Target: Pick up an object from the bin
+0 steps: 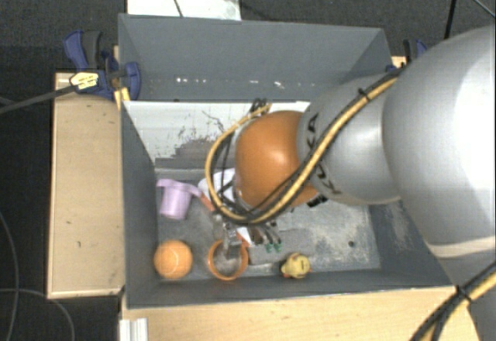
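Observation:
My gripper reaches down near the bin's front wall, its tip inside an orange ring lying flat on the floor. An orange ball rests just left of the ring. A lilac cup lies tipped on its side further back on the left. A small yellow figure sits to the right of the ring. A white thing and some small green bits lie partly hidden under the arm.
The arm with its orange dome and yellow-black cables covers the middle and right of the bin. Bare grey floor shows at the right front, behind the yellow figure.

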{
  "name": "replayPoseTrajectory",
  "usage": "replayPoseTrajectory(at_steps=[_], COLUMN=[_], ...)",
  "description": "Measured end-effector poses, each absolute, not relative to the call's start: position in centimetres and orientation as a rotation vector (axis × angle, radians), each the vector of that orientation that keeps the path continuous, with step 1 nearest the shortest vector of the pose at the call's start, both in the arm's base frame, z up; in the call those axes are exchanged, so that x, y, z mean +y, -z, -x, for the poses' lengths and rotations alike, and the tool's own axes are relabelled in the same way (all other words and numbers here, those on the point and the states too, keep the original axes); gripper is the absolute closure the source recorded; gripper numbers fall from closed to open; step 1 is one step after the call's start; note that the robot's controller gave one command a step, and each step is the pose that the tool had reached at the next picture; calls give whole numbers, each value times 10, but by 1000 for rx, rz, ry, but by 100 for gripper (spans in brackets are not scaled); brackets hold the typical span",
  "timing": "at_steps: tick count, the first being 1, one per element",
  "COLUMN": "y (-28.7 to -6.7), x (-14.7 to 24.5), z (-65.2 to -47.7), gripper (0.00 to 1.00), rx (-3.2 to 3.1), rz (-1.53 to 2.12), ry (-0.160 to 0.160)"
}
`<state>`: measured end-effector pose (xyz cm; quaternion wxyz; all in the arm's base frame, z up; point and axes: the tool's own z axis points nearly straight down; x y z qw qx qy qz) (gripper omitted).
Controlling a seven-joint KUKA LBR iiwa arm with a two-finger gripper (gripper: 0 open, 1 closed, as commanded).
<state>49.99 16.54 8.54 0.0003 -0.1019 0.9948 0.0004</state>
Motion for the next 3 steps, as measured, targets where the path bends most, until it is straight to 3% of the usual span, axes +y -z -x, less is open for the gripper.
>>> replayPoseTrajectory(at_steps=[3], y=[-105], x=[166], z=[-500], gripper=[100], rx=[3124], rz=[311], ry=[-2])
